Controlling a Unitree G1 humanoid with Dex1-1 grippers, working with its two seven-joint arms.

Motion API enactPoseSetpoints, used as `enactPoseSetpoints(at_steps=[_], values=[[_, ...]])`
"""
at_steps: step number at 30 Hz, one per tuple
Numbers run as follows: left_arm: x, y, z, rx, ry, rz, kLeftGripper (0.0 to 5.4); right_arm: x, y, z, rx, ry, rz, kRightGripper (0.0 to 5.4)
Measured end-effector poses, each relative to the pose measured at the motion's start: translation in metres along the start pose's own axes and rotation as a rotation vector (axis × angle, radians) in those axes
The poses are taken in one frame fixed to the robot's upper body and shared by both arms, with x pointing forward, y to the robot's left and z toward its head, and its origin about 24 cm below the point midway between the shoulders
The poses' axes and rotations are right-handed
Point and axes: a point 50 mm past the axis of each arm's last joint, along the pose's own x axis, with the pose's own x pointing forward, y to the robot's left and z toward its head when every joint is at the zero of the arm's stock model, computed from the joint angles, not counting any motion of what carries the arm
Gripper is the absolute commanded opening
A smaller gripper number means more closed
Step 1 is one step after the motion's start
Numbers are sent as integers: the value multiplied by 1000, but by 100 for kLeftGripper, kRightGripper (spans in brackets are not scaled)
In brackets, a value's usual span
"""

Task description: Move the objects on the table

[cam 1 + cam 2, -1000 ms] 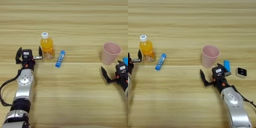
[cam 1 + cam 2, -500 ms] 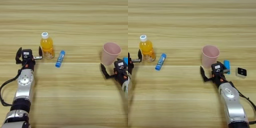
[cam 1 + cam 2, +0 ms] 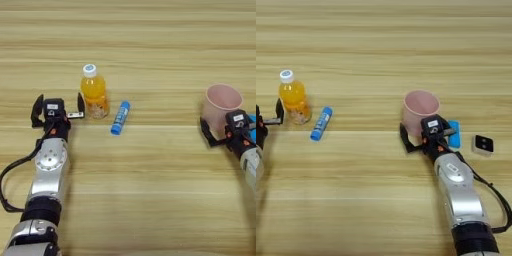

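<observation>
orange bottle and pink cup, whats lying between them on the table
Only the blue-and-white tube, just right of the orange bottle; bare table from there to the pink cup, shown in the right eye view.

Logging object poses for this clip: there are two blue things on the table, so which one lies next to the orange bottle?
The blue-and-white tube, lying flat just right of the orange bottle. The other blue thing lies by the pink cup, half hidden behind the right gripper.
</observation>
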Motion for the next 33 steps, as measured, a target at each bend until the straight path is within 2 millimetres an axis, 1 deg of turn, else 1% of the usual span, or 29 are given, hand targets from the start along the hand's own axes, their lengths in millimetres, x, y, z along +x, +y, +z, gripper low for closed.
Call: enactPoseSetpoints(at_steps=[3, 4, 6, 7, 10, 12, 13, 14, 16, 23, 27, 33], values=[[0, 0, 0, 0, 0, 0, 540, 6, -1, 0, -3, -2, -1, 538], [0, 0, 0, 0, 0, 1, 540, 8, -2, 0, -4, -4, -1, 522], [0, 0, 0, 0, -1, 1, 540, 11, -2, 0, -5, -4, -1, 508], [0, 0, 0, 0, -1, 1, 540, 11, -2, -1, -4, -3, 1, 488], [0, 0, 0, 1, -1, 1, 540, 11, -2, -2, -4, -1, 6, 459], [0, 0, 0, 1, -1, 2, 540, 11, 2, -3, 3, -1, 35, 434], [0, 0, 0, 1, -2, 2, 540, 12, 3, -3, 6, -2, 38, 434], [0, 0, 0, 1, -1, 2, 540, 12, 5, -2, 12, -5, 46, 414], [0, 0, 0, 2, -2, 2, 540, 12, 8, -1, 15, -14, 69, 397], [0, -1, 1, 2, -3, 5, 540, 0, 27, 4, 20, -41, 140, 392], [0, -1, 1, 2, -3, 7, 540, -7, 44, 5, 26, -50, 204, 391], [0, -1, 1, 4, -3, 5, 540, -15, 54, 4, 30, -40, 231, 391]])
